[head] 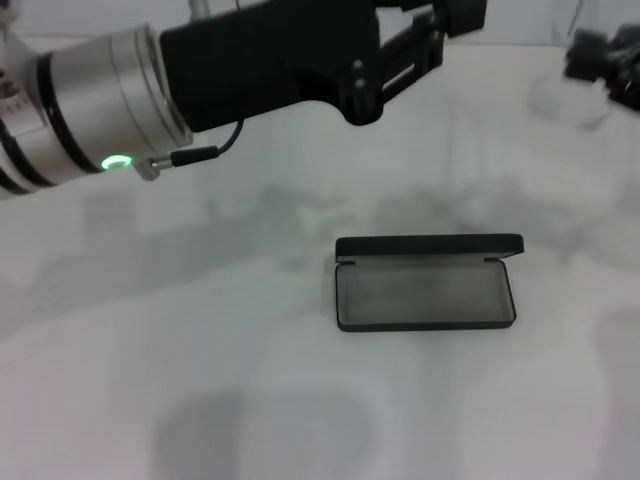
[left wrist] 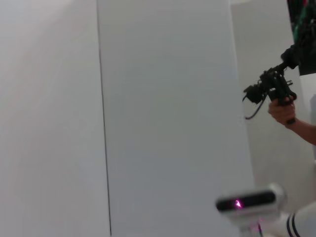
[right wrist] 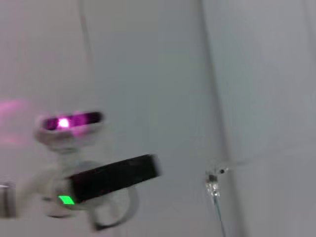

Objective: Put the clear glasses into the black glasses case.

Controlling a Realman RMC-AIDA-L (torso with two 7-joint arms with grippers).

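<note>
Head view: I see the case (head: 427, 284) open on the bench (head: 200, 350), lining up, nothing in it. Left gripper (head: 455, 15) raised at far edge; can't tell its opening. Right gripper (head: 605, 60) far right, glasses (head: 565, 95) seemingly in it. Left wrist: mostly wall. Right wrist: glasses hinge (right wrist: 213, 183) visible, blurred.
</note>
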